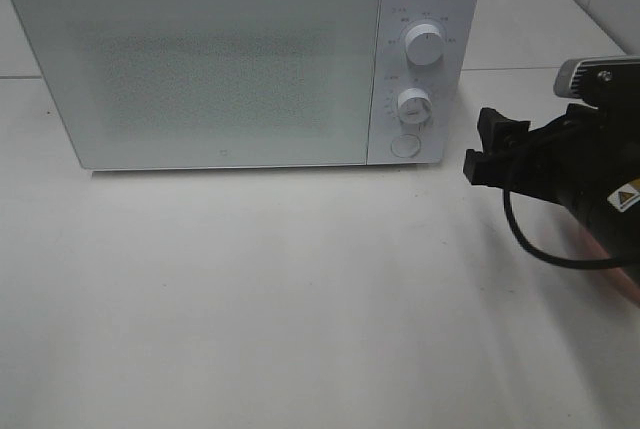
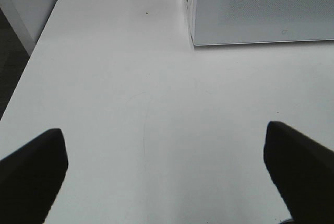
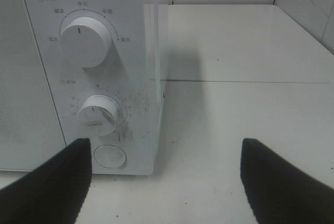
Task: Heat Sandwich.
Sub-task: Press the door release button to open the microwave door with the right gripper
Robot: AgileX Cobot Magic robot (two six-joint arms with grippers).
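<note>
Your right end effector (image 1: 487,146) hangs just beside the microwave (image 1: 230,69), facing its dials (image 3: 86,40), fingers wide apart, holding nothing. Your left end effector (image 2: 164,132) is over the table (image 2: 130,78), spread fully, empty. Microwave door shut. Sandwich: not visible to you, so its place relative to either end effector cannot be told.

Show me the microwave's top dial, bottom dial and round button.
top dial (image 3: 86,41): right wrist view, knob centre.
bottom dial (image 3: 98,113): right wrist view, knob centre.
round button (image 3: 110,156): right wrist view, button centre.
</note>
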